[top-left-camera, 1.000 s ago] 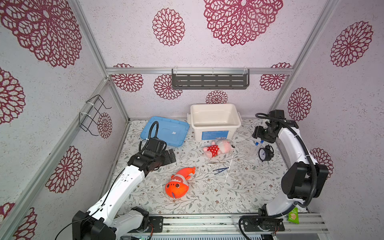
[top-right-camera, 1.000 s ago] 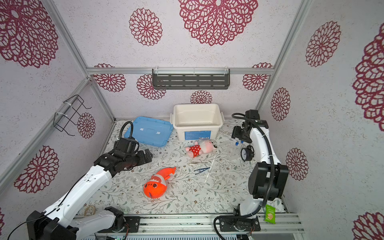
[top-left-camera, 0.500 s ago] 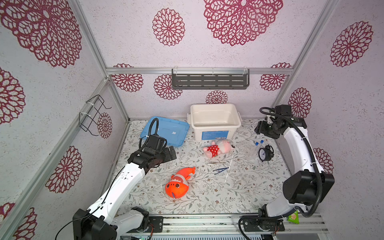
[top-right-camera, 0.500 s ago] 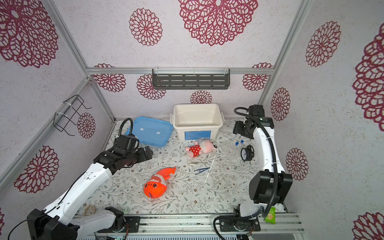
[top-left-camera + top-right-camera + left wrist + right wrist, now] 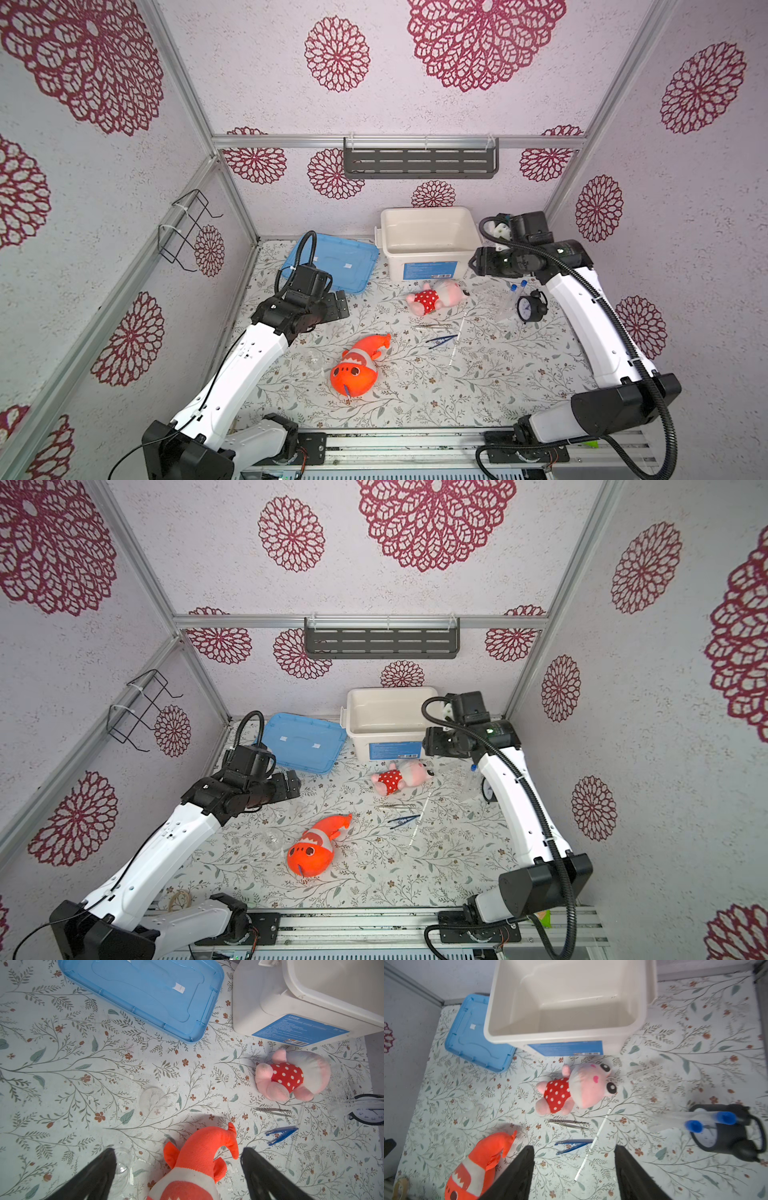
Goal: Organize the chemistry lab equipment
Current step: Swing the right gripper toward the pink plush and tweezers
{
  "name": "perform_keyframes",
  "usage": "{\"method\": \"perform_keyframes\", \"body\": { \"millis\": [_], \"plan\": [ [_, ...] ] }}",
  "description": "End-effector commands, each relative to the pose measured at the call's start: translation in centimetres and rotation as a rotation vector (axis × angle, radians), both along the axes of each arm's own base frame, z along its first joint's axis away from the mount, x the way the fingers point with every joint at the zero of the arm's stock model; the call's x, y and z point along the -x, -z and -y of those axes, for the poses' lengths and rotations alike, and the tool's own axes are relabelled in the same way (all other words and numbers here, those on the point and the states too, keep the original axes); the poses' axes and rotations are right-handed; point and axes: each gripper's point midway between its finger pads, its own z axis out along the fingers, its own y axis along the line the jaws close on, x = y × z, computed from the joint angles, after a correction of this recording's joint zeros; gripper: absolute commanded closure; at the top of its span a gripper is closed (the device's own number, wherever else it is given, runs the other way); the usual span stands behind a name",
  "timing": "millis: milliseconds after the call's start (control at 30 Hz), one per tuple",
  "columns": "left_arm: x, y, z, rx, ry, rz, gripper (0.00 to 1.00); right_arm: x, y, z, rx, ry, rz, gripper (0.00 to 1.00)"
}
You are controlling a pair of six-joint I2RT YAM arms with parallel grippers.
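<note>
Clear glass: flat round dish (image 5: pixel 153 1102) on the floral bench (image 5: pixel 415 395), nearly lost in the print, only its rim reads.
Second glass: clear round vessel (image 5: pixel 122 1169) just beside the orange plush fish (image 5: pixel 357 365), partly behind a left pincer finger and cut off by the frame edge.
Tubes: two blue-capped tubes (image 5: pixel 708 1121) at the right of the bench, standing upright beside a black alarm clock (image 5: pixel 729 1136). Bodies see-through and blurred, caps plain.
Clock (image 5: pixel 487 789): in a top view mostly hidden behind the right arm.
Mid-bench tools: slim metal tool (image 5: pixel 568 1123), dark blue tweezers (image 5: pixel 572 1146) and thin white rod (image 5: pixel 592 1145) lie close together in front of the pink plush doll (image 5: pixel 575 1088). Rod touching the tweezers or just beside them, cannot tell.
Bin: white bin (image 5: pixel 428 253) open-topped at the back, blue lid (image 5: pixel 336 262) flat beside it.
Left pincer (image 5: pixel 338 305): spread wide, empty, above the bench near the lid's front corner, touches nothing.
Right pincer (image 5: pixel 476 262): jaws apart, nothing between them, held up beside the bin's front corner, clear of the tubes.
</note>
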Motion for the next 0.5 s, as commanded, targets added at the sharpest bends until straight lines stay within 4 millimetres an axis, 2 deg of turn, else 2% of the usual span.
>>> {"method": "perform_keyframes", "body": {
  "millis": [0,100,333,467],
  "plan": [
    [-0.6,-1.1,0.4,0.008,0.028,0.027,0.03,1.6,0.0,-1.5,-0.048,0.029,0.006,0.36],
    [-1.1,-1.4,1.7,0.082,0.051,0.045,0.03,3.1,1.9,-3.0,-0.068,0.016,-0.025,0.37],
    [-1.7,-1.4,4.5,0.204,0.133,0.058,0.03,8.2,9.7,-6.2,-0.046,-0.016,-0.232,0.38],
    [-1.4,-0.9,5.2,0.229,0.167,0.041,0.03,10.2,12.9,-7.5,-0.009,-0.069,-0.298,0.38]
  ]
}}
